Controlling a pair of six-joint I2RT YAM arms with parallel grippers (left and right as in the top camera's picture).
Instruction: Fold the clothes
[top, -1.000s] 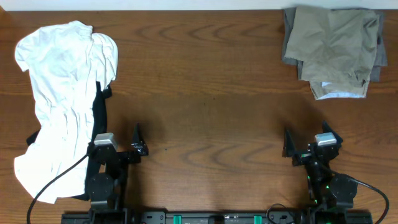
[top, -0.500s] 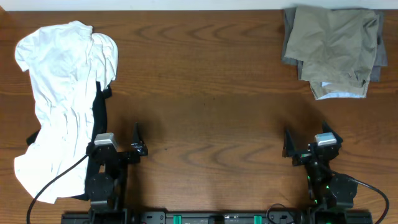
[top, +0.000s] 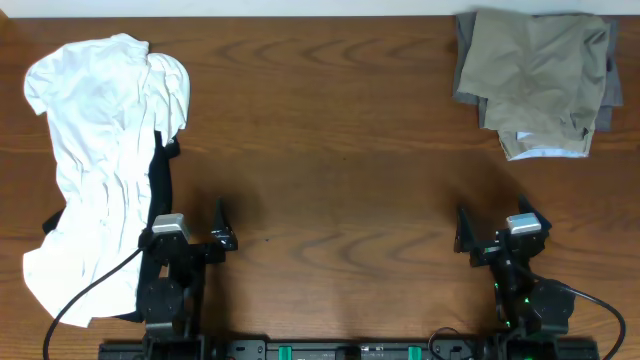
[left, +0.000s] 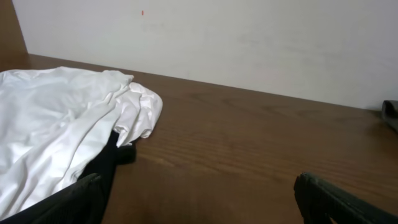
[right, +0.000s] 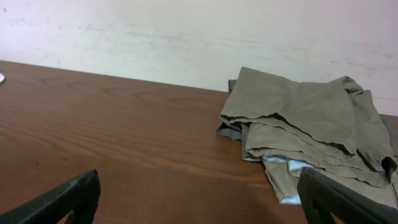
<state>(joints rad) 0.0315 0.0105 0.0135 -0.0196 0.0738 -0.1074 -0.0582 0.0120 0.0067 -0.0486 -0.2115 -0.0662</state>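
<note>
The khaki shorts (top: 535, 75) lie folded and wrinkled at the far right corner of the table, with pale blue lining showing at their near edge. They also show in the right wrist view (right: 305, 127). My right gripper (top: 497, 232) is open and empty near the front edge, well short of the shorts; its fingers frame the right wrist view (right: 199, 202). My left gripper (top: 222, 228) is open and empty at the front left, its fingers at the bottom corners of the left wrist view (left: 199, 202).
Darker grey shorts (top: 611, 90) lie under the khaki pair. A white T-shirt (top: 100, 150) lies spread over a black garment (top: 160, 195) on the left side, close beside the left arm. A pale wall (right: 199, 31) runs behind the table's far edge.
</note>
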